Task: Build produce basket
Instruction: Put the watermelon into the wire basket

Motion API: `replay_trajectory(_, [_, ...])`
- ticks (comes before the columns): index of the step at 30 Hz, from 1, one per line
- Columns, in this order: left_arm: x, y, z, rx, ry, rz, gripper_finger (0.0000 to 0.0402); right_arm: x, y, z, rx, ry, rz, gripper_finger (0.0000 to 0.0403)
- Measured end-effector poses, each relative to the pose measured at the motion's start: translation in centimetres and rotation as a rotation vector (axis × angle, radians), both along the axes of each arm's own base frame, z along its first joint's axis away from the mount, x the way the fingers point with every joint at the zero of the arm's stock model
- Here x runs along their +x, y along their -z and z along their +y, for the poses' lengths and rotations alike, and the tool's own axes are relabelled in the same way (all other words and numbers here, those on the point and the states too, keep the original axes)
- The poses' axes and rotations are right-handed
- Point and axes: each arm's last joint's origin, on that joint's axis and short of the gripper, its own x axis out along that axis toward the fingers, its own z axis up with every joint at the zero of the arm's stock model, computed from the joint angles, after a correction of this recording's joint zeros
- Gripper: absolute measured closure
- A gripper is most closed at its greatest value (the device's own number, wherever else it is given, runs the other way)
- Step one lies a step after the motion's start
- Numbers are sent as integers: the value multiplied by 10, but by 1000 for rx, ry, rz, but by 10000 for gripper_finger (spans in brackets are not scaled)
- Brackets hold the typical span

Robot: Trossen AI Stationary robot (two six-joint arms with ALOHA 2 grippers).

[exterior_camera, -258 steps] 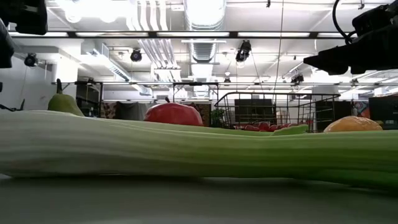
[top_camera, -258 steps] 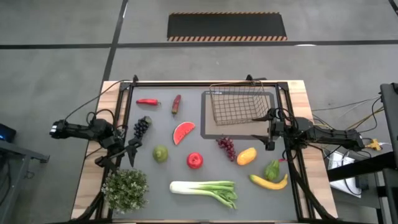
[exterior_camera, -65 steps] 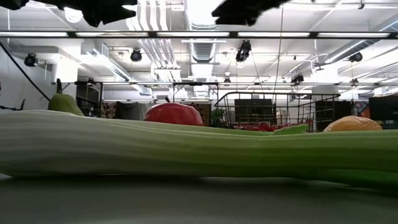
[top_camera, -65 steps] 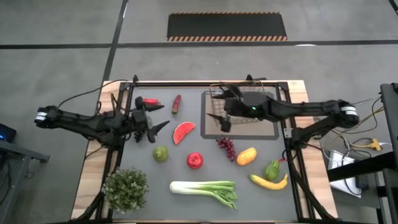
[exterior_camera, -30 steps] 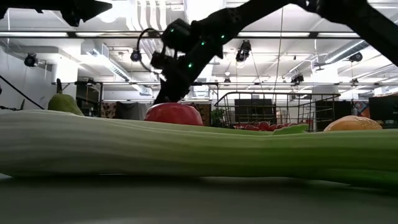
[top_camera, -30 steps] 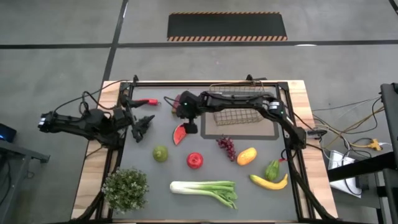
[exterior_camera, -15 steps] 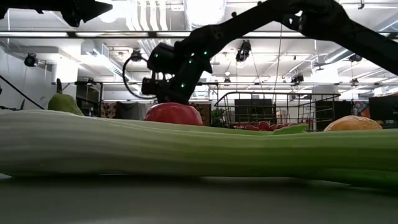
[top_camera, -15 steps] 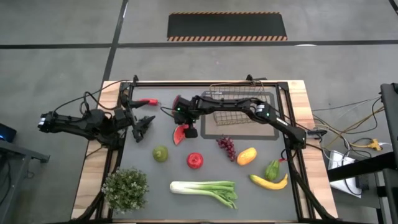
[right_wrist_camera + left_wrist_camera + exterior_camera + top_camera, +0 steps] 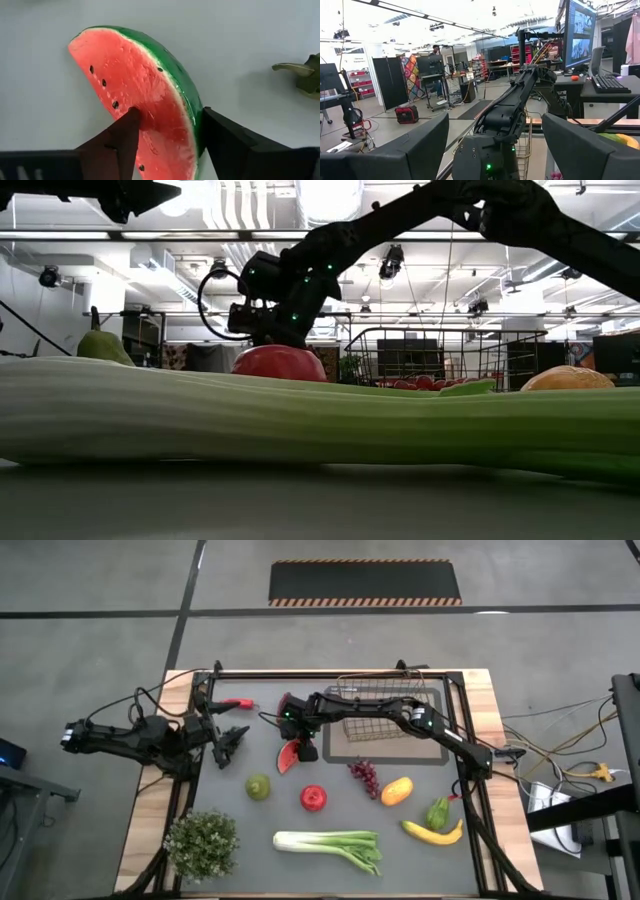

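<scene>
The watermelon slice (image 9: 288,755) lies on one red face on the grey mat, left of the wire basket (image 9: 385,710). My right gripper (image 9: 303,749) reaches across the table to it and is part open around one end of it (image 9: 165,135). My left gripper (image 9: 236,736) hovers open above the mat's left part, touching nothing. Other produce lies loose on the mat: a red chilli (image 9: 237,703), grapes (image 9: 364,776), a green fruit (image 9: 259,786), the apple (image 9: 313,797), the mango (image 9: 397,790), the green pepper (image 9: 438,812), the banana (image 9: 432,833) and the leek (image 9: 330,846). My right gripper has one end of the watermelon slice between its two fingers. One finger (image 9: 122,137) sits on the upper red face (image 9: 150,125) and the other (image 9: 222,142) stands against the green rind (image 9: 195,117). The fingers slant down from above and from the table's right. The slice lies flat on the mat.
A bushy potted plant (image 9: 202,844) stands at the near left corner. The black table frame (image 9: 330,673) runs along the far edge, just behind the basket. In the low view the leek (image 9: 300,420) fills the foreground, with the apple (image 9: 279,363) behind it.
My right gripper has come down and to the left onto the watermelon slice, tipping further downward, then held still. The slice has stayed where it lay.
</scene>
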Motion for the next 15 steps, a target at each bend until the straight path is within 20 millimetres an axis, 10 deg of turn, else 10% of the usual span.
replay_trajectory(15, [0,-1,0,-2,0,-9,100,4,-26,-1,-30,11,-28,234])
